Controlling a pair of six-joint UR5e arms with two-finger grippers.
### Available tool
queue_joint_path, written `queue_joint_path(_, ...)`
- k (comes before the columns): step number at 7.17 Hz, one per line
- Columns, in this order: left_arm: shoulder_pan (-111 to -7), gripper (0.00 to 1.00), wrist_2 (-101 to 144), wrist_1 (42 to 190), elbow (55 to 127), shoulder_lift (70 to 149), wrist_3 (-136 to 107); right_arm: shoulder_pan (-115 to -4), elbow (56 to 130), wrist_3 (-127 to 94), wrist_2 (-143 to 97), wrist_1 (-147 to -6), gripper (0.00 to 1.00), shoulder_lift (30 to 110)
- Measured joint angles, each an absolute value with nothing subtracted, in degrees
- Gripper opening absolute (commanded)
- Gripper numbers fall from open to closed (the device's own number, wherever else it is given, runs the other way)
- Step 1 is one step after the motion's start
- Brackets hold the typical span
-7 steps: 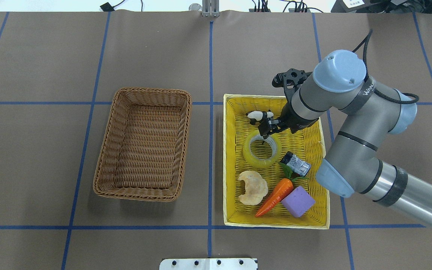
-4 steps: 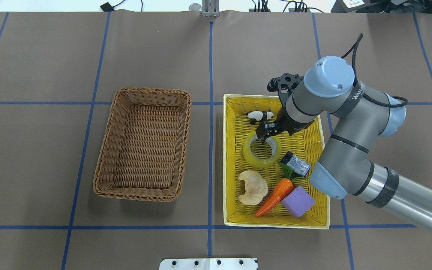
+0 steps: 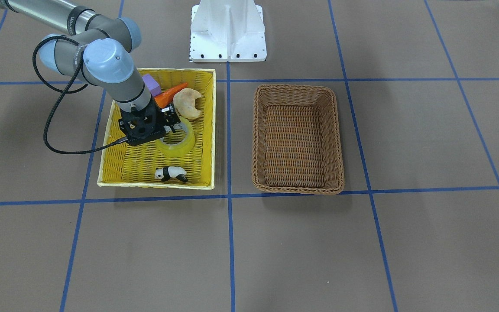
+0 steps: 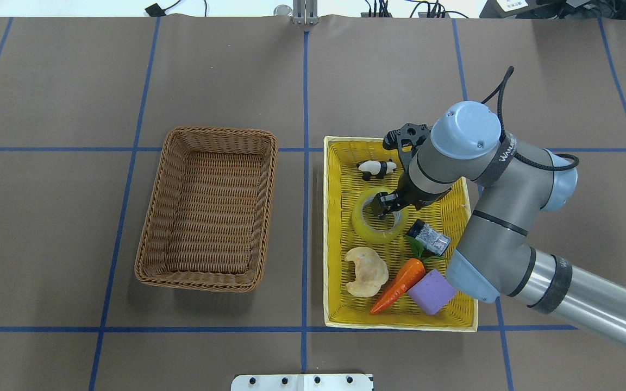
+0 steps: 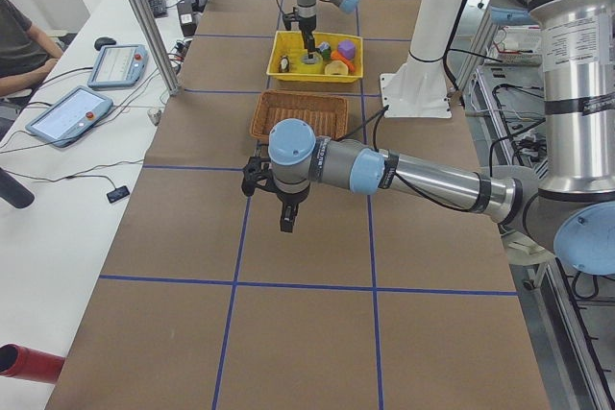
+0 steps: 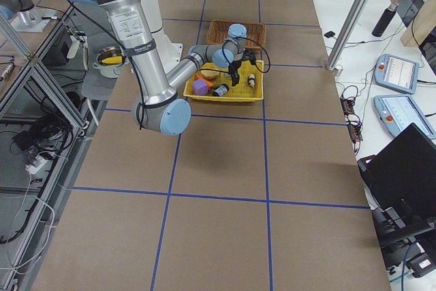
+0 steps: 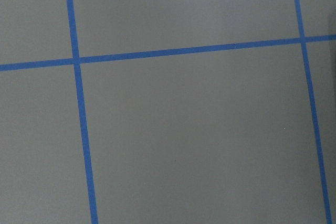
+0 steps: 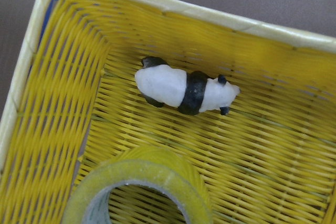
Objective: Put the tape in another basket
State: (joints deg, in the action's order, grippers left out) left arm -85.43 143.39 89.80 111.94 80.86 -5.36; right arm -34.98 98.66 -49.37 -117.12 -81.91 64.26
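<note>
The tape, a yellowish translucent ring, lies flat in the yellow basket; it also shows in the front view and at the bottom of the right wrist view. My right gripper points down onto the ring's far side, with one finger inside the hole, and looks open; it also shows in the front view. The brown wicker basket stands empty to the left. My left gripper hangs over bare table; I cannot tell whether it is open or shut.
The yellow basket also holds a toy panda, a grey-and-black cylinder, a carrot, a pale pastry and a purple block. The right arm's elbow hangs over the basket's right rim.
My right gripper has moved from beside the panda toward the robot and down onto the tape ring. The tape and baskets have not moved.
</note>
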Motion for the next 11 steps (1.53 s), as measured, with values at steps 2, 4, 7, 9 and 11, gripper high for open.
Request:
queue_joint_path(2,-85.4,0.98,143.4,89.8,111.9,80.8,-5.3,-34.6,98.2,-49.4,-117.1,-82.0,0.00,64.2)
queue_joint_path(4,-85.4,0.98,143.4,89.8,111.8,80.8,-5.2,-34.7,98.1,-49.4,-117.2,-82.0,0.00,64.2)
queue_joint_path(7,-85.4,0.98,143.7,90.0,111.9,81.0,-5.4,-38.3,100.5,-50.0,-119.7,-83.0,0.00,64.0)
queue_joint_path(9,-85.2,0.98,144.9,90.1,112.2,82.2,-7.8,-43.3,102.6,-50.8,-125.4,-83.8,0.00,63.2)
queue_joint_path(11,-83.0,0.98,150.7,90.1,112.1,86.4,-15.7,-44.5,103.1,-59.1,-127.5,-78.6,0.00,62.1)
